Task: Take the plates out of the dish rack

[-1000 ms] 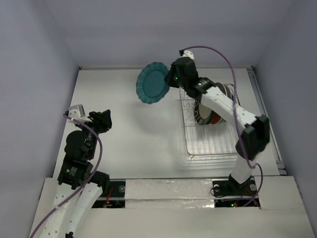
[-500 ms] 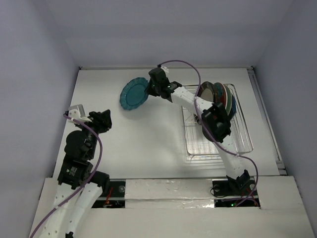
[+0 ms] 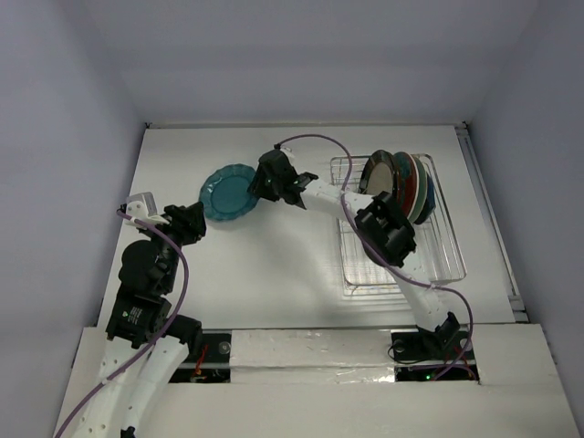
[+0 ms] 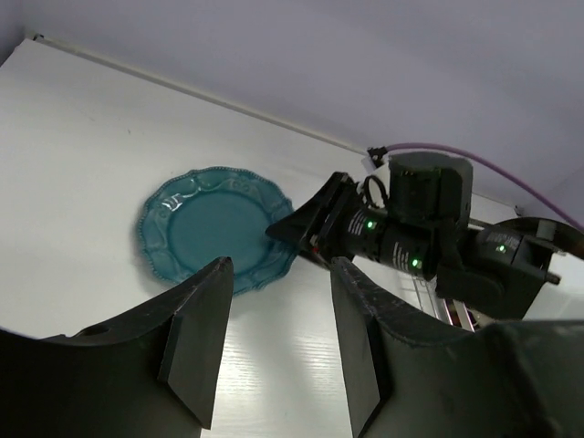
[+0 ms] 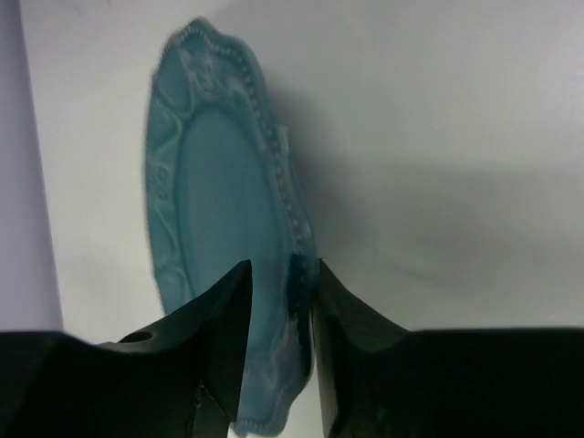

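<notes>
My right pincer [image 5: 283, 283] is clamping the rim of the teal plate [image 5: 219, 228], fingers nearly together. Both my wrist views are showing that grip; from above, my own wrist is hiding it. The left wrist view is showing the plate lying nearly flat, face up, left of the rack [image 3: 447, 265]; whether it is touching the worktop [image 3: 274, 265] I cannot tell. My left pincer [image 4: 278, 301] is hanging wide apart, holding nothing. Other plates [image 3: 401, 181] are standing on edge at the rack's far end.
</notes>
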You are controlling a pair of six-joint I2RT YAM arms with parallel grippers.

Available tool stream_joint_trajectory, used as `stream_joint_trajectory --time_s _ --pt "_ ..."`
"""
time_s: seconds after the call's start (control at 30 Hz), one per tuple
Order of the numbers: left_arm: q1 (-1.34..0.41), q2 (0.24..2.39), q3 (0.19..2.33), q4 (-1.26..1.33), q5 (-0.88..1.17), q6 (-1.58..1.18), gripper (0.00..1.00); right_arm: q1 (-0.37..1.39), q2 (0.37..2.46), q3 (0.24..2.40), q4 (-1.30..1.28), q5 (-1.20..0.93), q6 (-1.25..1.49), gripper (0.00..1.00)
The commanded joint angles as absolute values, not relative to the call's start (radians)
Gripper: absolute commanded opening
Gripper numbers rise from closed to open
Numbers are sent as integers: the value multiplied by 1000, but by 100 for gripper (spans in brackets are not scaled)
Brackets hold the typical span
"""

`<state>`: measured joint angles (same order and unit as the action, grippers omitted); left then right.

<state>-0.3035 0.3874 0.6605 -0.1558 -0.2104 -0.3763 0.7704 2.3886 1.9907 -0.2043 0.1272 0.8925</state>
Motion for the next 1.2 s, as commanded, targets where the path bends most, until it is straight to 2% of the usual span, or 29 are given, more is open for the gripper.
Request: stream_joint_trajectory --time_s 0.0,0.07,0.2,0.3,0.37,0.43,0.53,0.57,0.6,0.63,0.67,0.77,0.97,1.0,1.03,1.07,1.17 --pt "-298 374 652 -126 -207 -379 44 795 2298 1912 -42 143 927 45" --pt "-298 374 652 -123 -207 -379 44 804 2277 1843 -19 143 927 55" --pt "-298 370 650 -123 -207 -379 44 804 2252 1810 -34 153 916 58" --pt "-298 370 650 -123 -207 -379 44 804 2237 1796 -45 147 905 65" --pt "-298 370 652 -121 -207 -380 44 804 2211 1745 -32 149 896 75" --pt "-298 371 650 -123 -207 -379 44 804 2140 1706 -12 153 876 83" --pt "-298 373 650 -121 -207 -380 44 804 1990 1640 -29 190 781 87" --pt "-298 373 650 -121 -207 -380 44 804 1946 1622 -43 234 711 77" --pt "-298 373 650 -121 -207 -379 44 804 1895 1576 -72 262 669 56" --pt "-298 371 650 -121 -207 -379 44 804 1797 1556 -102 302 634 33" --pt "-298 370 650 -121 -207 -380 44 804 1748 1539 -139 404 574 0" --pt "-298 365 650 -121 -207 -379 44 795 1582 1465 -270 573 470 0" --pt "-298 368 650 -118 -207 -379 44 743 1358 1330 -567 707 451 0" --pt "-298 367 649 -117 -207 -377 44 742 1306 1313 -587 724 472 2" --pt "-298 367 649 -117 -207 -377 44 742 1281 1298 -618 732 483 8" --pt "-298 368 649 -117 -207 -379 44 732 1255 1286 -632 738 495 29" --pt "-298 373 649 -117 -207 -379 44 713 1165 1227 -643 738 528 66"
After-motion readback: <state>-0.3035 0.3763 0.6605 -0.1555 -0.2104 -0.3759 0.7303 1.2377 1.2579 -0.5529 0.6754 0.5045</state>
